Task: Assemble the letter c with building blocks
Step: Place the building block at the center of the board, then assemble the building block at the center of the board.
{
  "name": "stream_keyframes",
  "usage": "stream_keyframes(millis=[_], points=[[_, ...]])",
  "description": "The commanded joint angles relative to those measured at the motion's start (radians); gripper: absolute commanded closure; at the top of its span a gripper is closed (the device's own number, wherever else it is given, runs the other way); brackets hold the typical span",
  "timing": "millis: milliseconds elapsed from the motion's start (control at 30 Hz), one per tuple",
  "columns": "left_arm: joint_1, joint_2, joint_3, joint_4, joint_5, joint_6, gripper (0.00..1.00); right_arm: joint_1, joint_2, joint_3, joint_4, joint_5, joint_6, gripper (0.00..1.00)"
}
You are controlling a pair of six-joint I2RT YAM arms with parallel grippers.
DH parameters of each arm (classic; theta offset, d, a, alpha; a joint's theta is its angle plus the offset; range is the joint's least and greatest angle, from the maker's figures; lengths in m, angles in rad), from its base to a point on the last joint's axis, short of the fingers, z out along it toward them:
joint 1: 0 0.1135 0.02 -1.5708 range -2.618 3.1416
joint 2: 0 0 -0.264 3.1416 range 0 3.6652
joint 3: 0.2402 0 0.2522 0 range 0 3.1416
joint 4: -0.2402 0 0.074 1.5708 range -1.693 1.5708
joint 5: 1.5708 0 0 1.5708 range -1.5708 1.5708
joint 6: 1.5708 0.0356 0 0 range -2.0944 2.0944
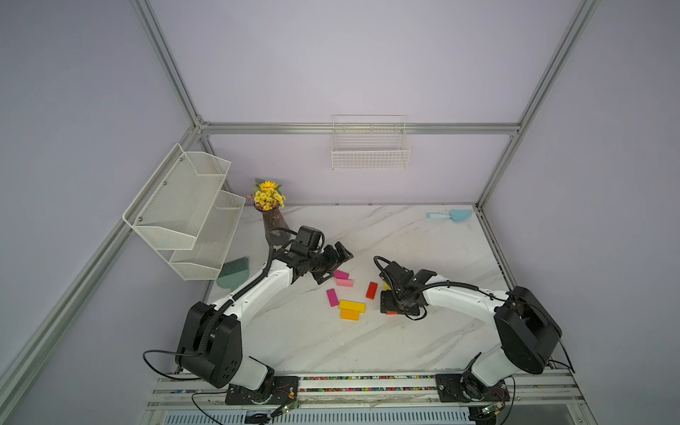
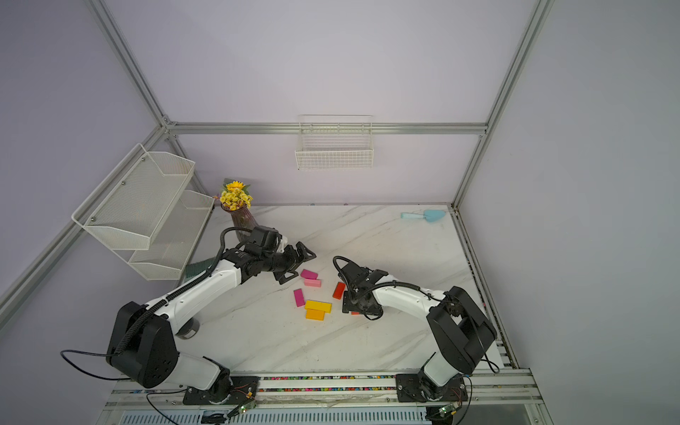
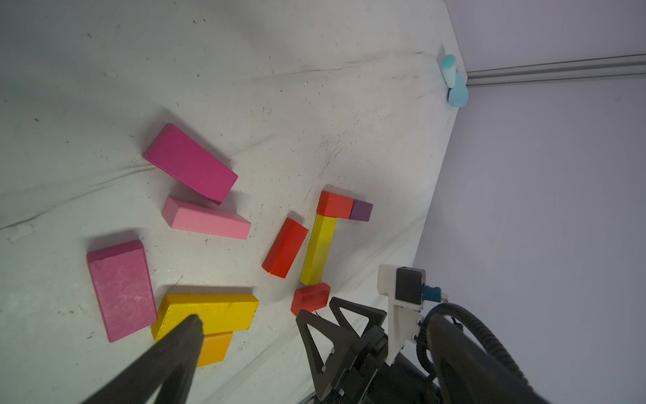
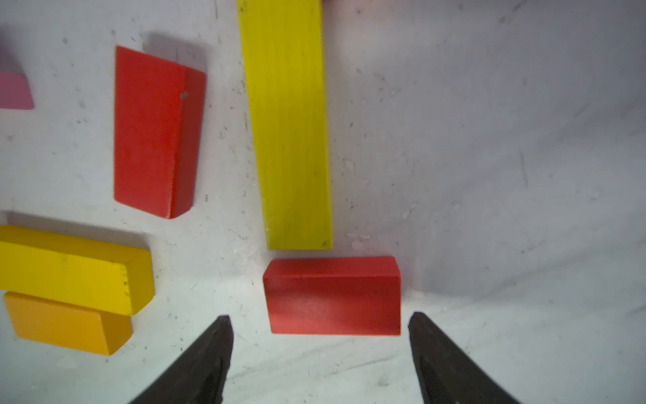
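lilac walls (image 1: 331, 55) w/ alu frame (image 1: 360, 128), marble-look tabletop (image 1: 331, 342), 1 wire basket (image 1: 370, 154) on back wall, 2-tier mesh shelf (image 1: 184, 213).

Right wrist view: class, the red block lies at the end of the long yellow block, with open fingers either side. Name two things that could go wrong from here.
1. The right fingers stand close on both sides of the red block; a skewed withdrawal could clip it and knock it out of line with the long yellow block.
2. The loose red block lies near that yellow one; a later reach could nudge either.
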Motion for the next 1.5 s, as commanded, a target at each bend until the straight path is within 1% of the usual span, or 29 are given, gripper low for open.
stream_keyframes(millis=[0, 167, 367, 567, 733, 1033, 1267, 1467], points=[[-0.004, -0.004, 0.048, 0.016, 0.004, -0.008, 0.0, 0.004, -0.068, 0.009, -0.015, -0.018, 0.05, 0.18], [-0.004, -0.008, 0.052, 0.005, -0.003, -0.003, 0.0, 0.007, -0.156, -0.076, 0.072, -0.103, 0.16, 0.18], [-0.003, -0.01, 0.056, -0.007, -0.006, -0.001, 0.0, 0.059, -0.232, -0.17, 0.171, -0.14, 0.299, 0.19], [-0.003, -0.022, 0.052, -0.019, -0.007, -0.001, 0.0, 0.121, -0.228, -0.259, 0.29, -0.148, 0.413, 0.18], [-0.001, -0.034, 0.053, -0.036, -0.01, 0.006, 0.0, 0.132, -0.227, -0.331, 0.378, -0.141, 0.485, 0.19], [-0.001, -0.04, 0.048, -0.043, -0.009, 0.012, 0.0, 0.135, -0.222, -0.387, 0.5, -0.097, 0.56, 0.18], [-0.002, -0.033, 0.046, -0.029, -0.006, 0.007, 0.0, 0.13, -0.208, -0.365, 0.485, -0.062, 0.574, 0.18], [-0.002, -0.026, 0.047, -0.018, -0.003, 0.004, 0.0, 0.105, -0.195, -0.362, 0.483, -0.064, 0.567, 0.19]])
